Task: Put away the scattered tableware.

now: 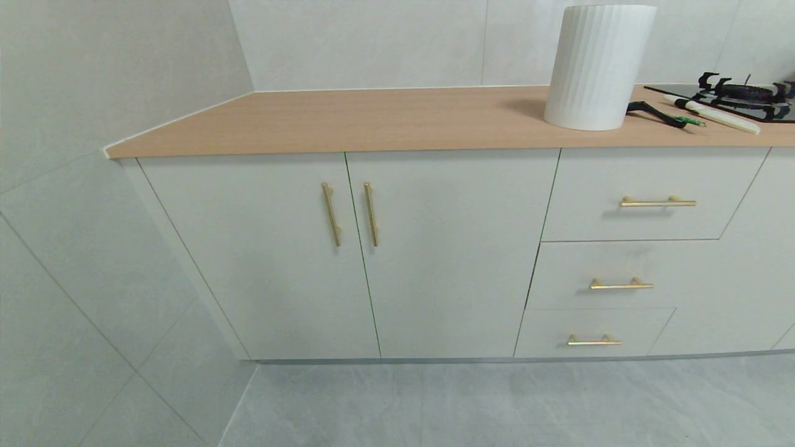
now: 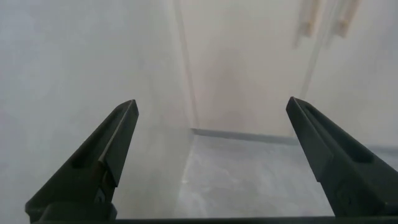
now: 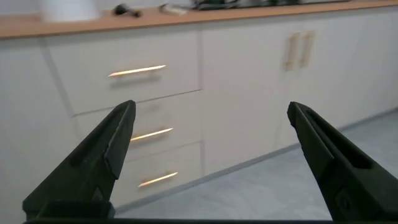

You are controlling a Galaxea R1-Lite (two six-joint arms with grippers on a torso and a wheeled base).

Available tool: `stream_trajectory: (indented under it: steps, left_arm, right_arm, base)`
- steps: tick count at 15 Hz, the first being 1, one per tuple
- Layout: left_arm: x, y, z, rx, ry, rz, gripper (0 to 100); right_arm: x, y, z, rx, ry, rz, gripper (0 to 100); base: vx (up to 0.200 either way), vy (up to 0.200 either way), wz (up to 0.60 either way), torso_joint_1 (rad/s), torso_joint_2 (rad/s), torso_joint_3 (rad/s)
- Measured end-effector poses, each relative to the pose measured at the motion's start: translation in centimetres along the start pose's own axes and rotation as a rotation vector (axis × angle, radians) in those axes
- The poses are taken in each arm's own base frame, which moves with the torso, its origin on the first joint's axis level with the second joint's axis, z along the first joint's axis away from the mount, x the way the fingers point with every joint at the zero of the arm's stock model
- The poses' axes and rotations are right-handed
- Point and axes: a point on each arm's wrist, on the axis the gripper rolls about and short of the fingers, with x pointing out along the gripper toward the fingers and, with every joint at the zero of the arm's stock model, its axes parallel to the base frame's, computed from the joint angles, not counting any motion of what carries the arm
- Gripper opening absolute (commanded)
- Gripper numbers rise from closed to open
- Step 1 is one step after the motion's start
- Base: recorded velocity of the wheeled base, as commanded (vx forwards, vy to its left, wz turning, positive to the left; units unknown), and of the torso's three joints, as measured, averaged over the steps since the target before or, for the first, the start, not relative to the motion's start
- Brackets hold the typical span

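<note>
1. The left gripper (image 2: pixel 212 102) hangs low with its dark jaws spread wide and nothing between them. It faces the grey tiled floor (image 2: pixel 249 180) and the foot of the cabinet, probably a travelling pose rather than a reach.
2. The right gripper (image 3: pixel 211 104) is equally wide and empty. It is aimed at the stack of three pale drawers (image 3: pixel 134 93), well apart from them.
3. The pale double-door cabinet (image 1: pixel 298 261) is closed, and its upright brass bar handles (image 1: pixel 331 214) stand side by side at the seam. The drawers to its right are shut too, so any storage inside would need opening first.
4. Above runs the wooden countertop (image 1: pixel 372 118), bare along its left stretch.
5. Towards the right end stands a white ribbed cylindrical container (image 1: pixel 596 68), upright and likely meant to receive utensils.
6. Just beyond it lies the scattered tableware. A black-handled utensil with a green part (image 1: pixel 658 115) and a slim white utensil (image 1: pixel 711 113) lie flat near the black hob grate (image 1: pixel 745 93). Neither is yet put away, and both are far from the grippers.
</note>
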Motion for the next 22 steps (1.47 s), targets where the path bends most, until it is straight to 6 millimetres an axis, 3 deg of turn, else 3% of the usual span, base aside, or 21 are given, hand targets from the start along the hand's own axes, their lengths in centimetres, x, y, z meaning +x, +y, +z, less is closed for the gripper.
stream_trajectory:
  steps: [2, 4, 9, 11, 15, 18, 21, 22]
  left_arm:
    - [-0.4, -0.2, -0.1, -0.019, -0.011, 0.067, 100]
    - [-0.7, -0.7, -0.8, -0.013, -0.011, 0.120, 100]
    - [1.0, -1.9, -5.1, -0.041, -0.042, 0.156, 100]
    - [1.9, -2.4, -6.6, -0.075, -0.080, 0.067, 100]
    - [2.1, -3.1, -7.8, -0.101, -0.032, -0.131, 100]
    - [2.2, -3.2, -8.2, -0.068, -0.008, -0.177, 100]
    - [2.1, -3.2, -8.1, -0.079, -0.010, -0.190, 100]
    - [2.1, -3.2, -8.1, -0.079, -0.010, -0.190, 100]
  right_arm:
    - [-0.6, 0.0, -0.4, -0.005, -0.016, -0.061, 100]
    - [-1.0, 0.3, -2.3, -0.032, 0.000, -0.081, 100]
    - [-0.9, 1.0, -7.6, -0.021, 0.069, -0.061, 100]
    - [-1.0, 1.2, -8.6, -0.036, 0.140, 0.012, 100]
    - [-1.0, 1.4, -9.0, -0.036, 0.166, 0.109, 100]
    - [-1.1, 1.6, -9.0, -0.031, 0.164, 0.191, 100]
    - [-1.3, 2.1, -9.4, -0.021, 0.204, 0.458, 100]
    - [-1.4, 2.2, -9.5, -0.020, 0.212, 0.477, 100]
  base:
    - [0.000, 0.000, 0.00, 0.000, 0.00, 0.000]
    - [0.000, 0.000, 0.00, 0.000, 0.00, 0.000]
    - [0.000, 0.000, 0.00, 0.000, 0.00, 0.000]
    - [0.000, 0.000, 0.00, 0.000, 0.00, 0.000]
    - [0.000, 0.000, 0.00, 0.000, 0.00, 0.000]
    - [0.000, 0.000, 0.00, 0.000, 0.00, 0.000]
    - [0.000, 0.000, 0.00, 0.000, 0.00, 0.000]
    - [0.000, 0.000, 0.00, 0.000, 0.00, 0.000]
